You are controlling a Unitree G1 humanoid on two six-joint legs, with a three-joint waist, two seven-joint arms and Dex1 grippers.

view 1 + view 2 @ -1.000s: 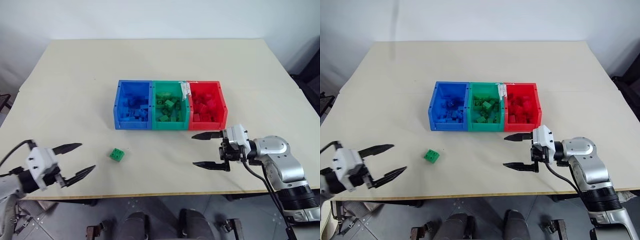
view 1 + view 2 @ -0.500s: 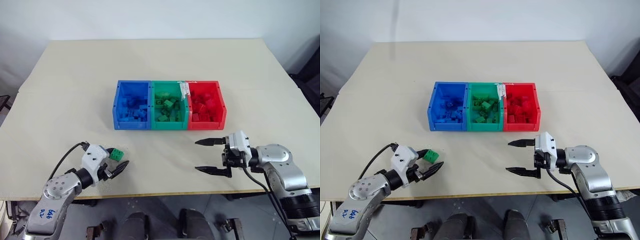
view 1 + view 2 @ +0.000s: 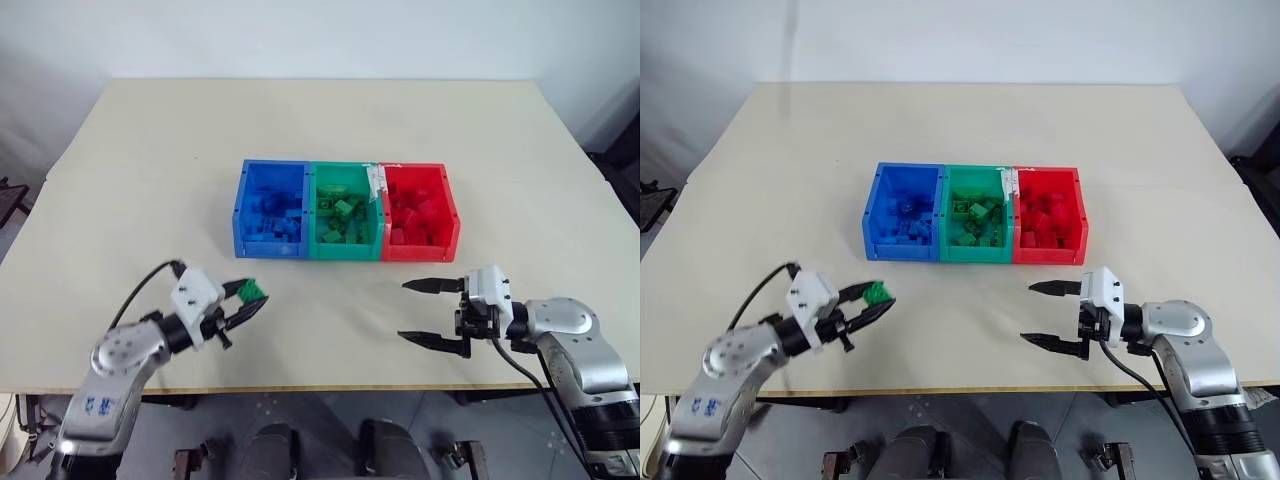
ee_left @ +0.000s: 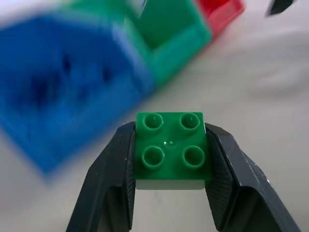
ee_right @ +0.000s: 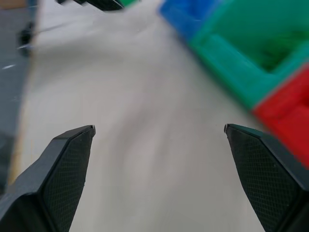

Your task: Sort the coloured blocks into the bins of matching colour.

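The left claw (image 4: 169, 181) pinches a small green block (image 4: 169, 151) by its flat sides, in front of the blue bin (image 3: 271, 209); light, rigid, slick plastic, so a centred squeeze suits, while the right claw (image 3: 431, 313) gapes empty.

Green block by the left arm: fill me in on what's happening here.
The left gripper is shut on a green block, studs up, its jaws pressed against two opposite sides. It holds the block over the table, short of the bins. The blue, green and red bins sit side by side mid-table, each with blocks of its own colour inside. The right gripper hovers on the near side of the red bin with jaws wide apart and nothing between them. Next stop is likely the green bin.
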